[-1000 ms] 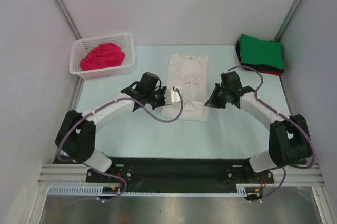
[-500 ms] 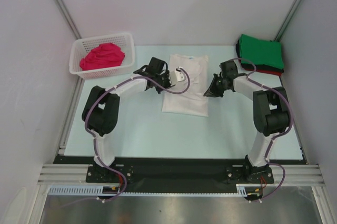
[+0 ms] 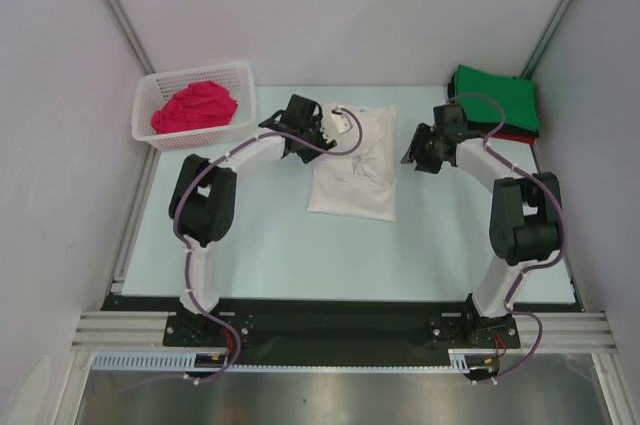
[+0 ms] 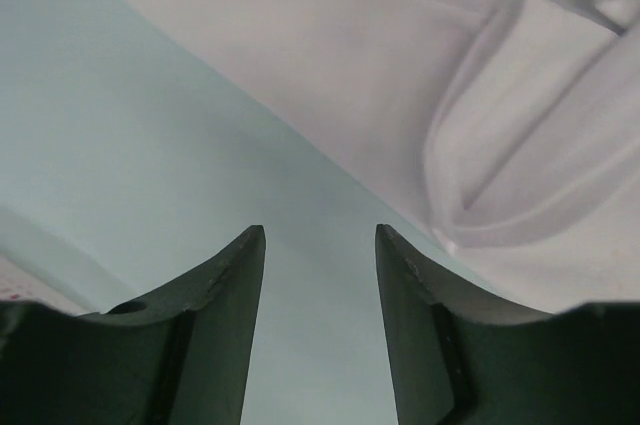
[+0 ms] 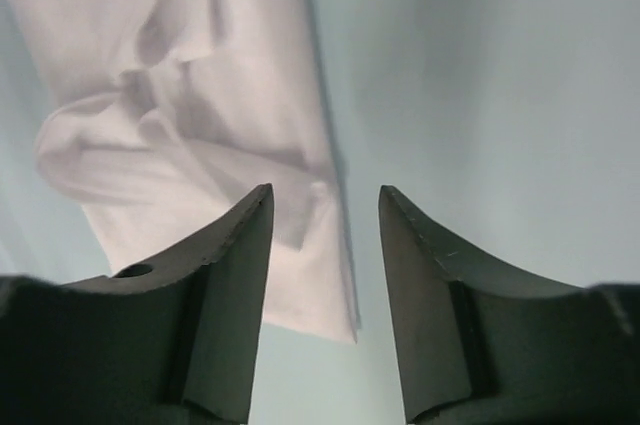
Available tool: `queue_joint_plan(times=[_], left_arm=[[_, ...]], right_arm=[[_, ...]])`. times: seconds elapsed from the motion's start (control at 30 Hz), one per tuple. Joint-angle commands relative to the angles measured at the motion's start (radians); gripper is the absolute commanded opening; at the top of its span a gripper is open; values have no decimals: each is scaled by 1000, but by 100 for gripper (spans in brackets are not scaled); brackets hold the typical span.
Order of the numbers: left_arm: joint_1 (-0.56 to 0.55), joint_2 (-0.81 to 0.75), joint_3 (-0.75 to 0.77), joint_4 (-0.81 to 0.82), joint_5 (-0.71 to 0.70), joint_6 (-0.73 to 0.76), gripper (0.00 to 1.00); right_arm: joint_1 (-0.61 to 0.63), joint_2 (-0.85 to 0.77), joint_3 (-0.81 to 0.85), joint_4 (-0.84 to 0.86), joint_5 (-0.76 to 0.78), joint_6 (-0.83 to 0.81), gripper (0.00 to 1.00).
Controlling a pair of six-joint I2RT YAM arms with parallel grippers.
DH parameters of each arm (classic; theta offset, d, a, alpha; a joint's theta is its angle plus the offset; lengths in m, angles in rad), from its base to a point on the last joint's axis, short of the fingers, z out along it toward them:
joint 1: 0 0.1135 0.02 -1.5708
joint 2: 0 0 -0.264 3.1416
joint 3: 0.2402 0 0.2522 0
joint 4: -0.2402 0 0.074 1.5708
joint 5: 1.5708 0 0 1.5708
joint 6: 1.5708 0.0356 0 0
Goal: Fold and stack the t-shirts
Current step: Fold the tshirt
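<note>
The white t-shirt [image 3: 352,170] lies at the middle of the pale surface [image 3: 280,235], folded into a long panel running from near to far, with loose creases across its middle. The left tool [image 3: 325,133] is positioned beside the middle of this shirt's left edge. In the left wrist view its fingers [image 4: 235,285] stand moderately apart with only bare surface between them, and the white cloth [image 4: 480,125] lies just ahead and to the right. The right tool [image 3: 408,155] is positioned beside the shirt's right edge, over bare surface. In the right wrist view its fingers [image 5: 235,265] are likewise parted and hold nothing, and the shirt's edge [image 5: 200,95] shows below and ahead of them. Whether either tool touches the cloth cannot be told. At the far left corner stands a white lattice basket [image 3: 200,137] containing a crumpled magenta-red t-shirt [image 3: 195,107]. At the far right corner a folded stack rests against the wall: a green t-shirt [image 3: 495,97] on top, with the edge of a red t-shirt [image 3: 516,135] showing beneath it.
</note>
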Motion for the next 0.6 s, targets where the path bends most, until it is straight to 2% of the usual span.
queue_joint_plan(times=[0.0,0.1,0.2,0.27,0.47,0.57], left_arm=[[47,-39,61,4,-18,-87,54],[59,-71,42,-10,34,-95,57],[61,-94,22,-32,41,-95,57],[73,-126,-7,-29,43,-105,57],[119,-223,-112,-18,69,-145,57],[123,-261,-158,-32,72,-147,58]], right_arm=[[93,-133,-11,-14,49,-106,50],[183,-150,-73,2,18,-119,44],[249,-130,-114,64,-83,-88,31],[292,-71,-107,104,-152,-76,26],[358,87,14,97,-159,-74,24],[363,129,62,95,-101,-77,23]])
